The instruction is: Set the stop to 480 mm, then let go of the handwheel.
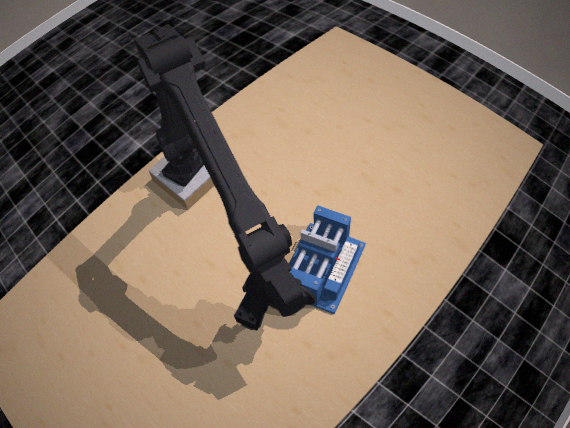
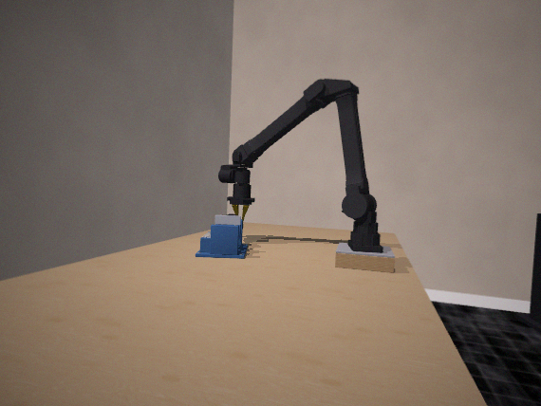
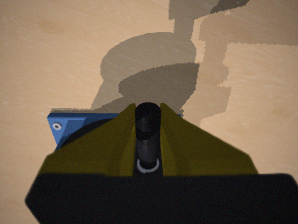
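Observation:
The blue stop device (image 1: 356, 261) (image 2: 225, 241) stands on the table. Its light grey stop plate (image 1: 319, 241) (image 2: 228, 219) sits across the rods, nearer the tall end block. A red pointer (image 1: 338, 259) lies at the white scale (image 1: 342, 268), slightly to the tall-block side of its middle; the numbers are too small to read. My gripper (image 3: 148, 111) (image 2: 240, 216) points down and is shut on the handwheel's black upright handle (image 3: 148, 122). The dark handwheel rim (image 3: 89, 132) shows partly behind the left finger; the rest is hidden by the fingers, and by the arm in the top view.
The arm's base block (image 1: 187, 197) (image 2: 364, 261) stands at the table's edge. The forearm passes above the table beside the device. The device's base corner with a screw (image 3: 57, 126) shows left of the fingers in the wrist view.

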Robot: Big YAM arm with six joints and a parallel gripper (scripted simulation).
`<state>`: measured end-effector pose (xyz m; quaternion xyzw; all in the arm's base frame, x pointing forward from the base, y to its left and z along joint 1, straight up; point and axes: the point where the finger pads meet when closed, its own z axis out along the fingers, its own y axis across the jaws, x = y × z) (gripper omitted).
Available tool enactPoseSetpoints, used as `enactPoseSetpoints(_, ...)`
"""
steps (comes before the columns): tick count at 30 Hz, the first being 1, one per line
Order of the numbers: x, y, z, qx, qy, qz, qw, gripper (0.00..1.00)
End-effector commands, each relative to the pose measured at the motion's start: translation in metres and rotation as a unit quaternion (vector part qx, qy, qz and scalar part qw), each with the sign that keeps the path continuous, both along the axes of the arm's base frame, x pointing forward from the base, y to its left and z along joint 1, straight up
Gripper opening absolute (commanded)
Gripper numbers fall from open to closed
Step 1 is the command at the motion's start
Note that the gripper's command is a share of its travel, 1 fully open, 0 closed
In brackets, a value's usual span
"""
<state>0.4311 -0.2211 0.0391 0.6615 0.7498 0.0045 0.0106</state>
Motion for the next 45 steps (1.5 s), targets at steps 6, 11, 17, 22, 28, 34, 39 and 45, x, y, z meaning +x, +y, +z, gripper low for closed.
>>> enactPoseSetpoints(6, -0.007, -0.008, -0.012, -0.002, 0.007, -0.001, 1.0, 0.06)
enactPoseSetpoints(11, -0.007, -0.008, -0.017, -0.002, 0.007, -0.001, 1.0, 0.06)
enactPoseSetpoints(17, -0.007, -0.008, -0.021, -0.002, 0.007, -0.002, 1.0, 0.06)
enactPoseSetpoints(22, -0.006, -0.008, -0.022, -0.002, 0.007, -0.002, 1.0, 0.06)
enactPoseSetpoints(28, 0.0, -0.002, -0.029, -0.002, 0.007, -0.002, 1.0, 0.06)
enactPoseSetpoints(34, 0.002, -0.002, -0.035, -0.002, 0.007, -0.004, 1.0, 0.06)
enactPoseSetpoints(39, 0.002, -0.002, -0.036, -0.001, 0.008, -0.005, 1.0, 0.06)
enactPoseSetpoints(45, 0.034, -0.007, -0.026, -0.012, -0.016, -0.001, 1.0, 0.06)
